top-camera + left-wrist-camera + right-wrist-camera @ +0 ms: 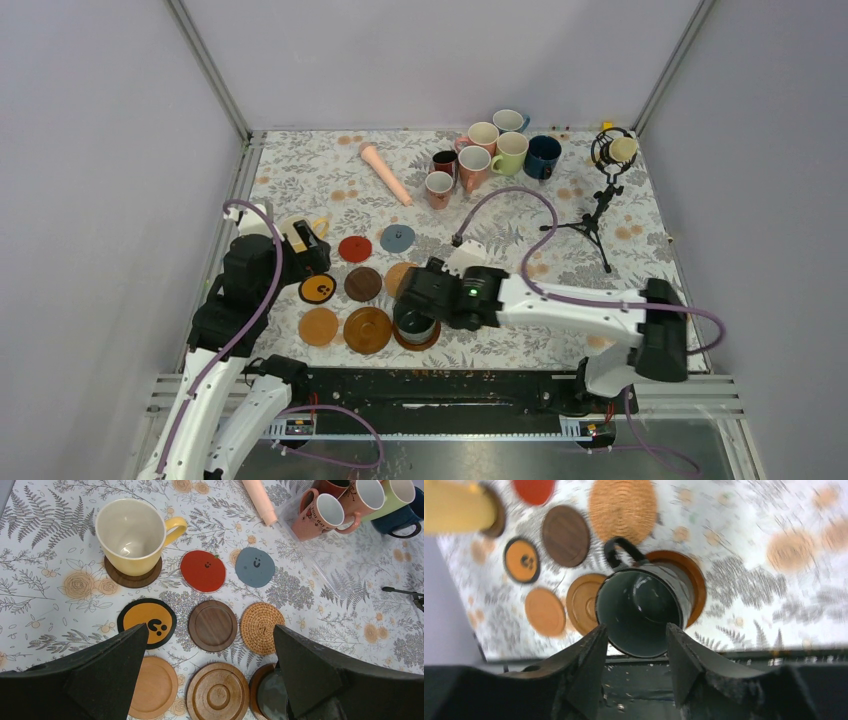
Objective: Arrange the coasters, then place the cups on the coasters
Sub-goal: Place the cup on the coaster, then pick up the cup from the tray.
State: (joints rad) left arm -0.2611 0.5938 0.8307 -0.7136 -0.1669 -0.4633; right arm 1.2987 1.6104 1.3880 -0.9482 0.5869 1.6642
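Observation:
Several coasters lie in rows at the front left: red (202, 570), grey-blue (254, 566), black with yellow (147, 621), dark brown (212, 625), tan woven (262, 627), orange wood (154, 686) and ringed brown (218, 692). A yellow cup (131, 534) stands on a dark coaster (132, 577). A dark cup (644, 605) stands upright on a brown coaster (694, 585). My right gripper (636, 627) is open, its fingers either side of the cup's near rim and apart from it. My left gripper (210, 630) hangs open and empty above the coasters.
Several more cups (490, 150) cluster at the back of the table. A long pink stick (385, 172) lies left of them. A black tripod microphone (605, 190) stands at the back right. The table's metal front rail (450, 385) runs just below the coasters.

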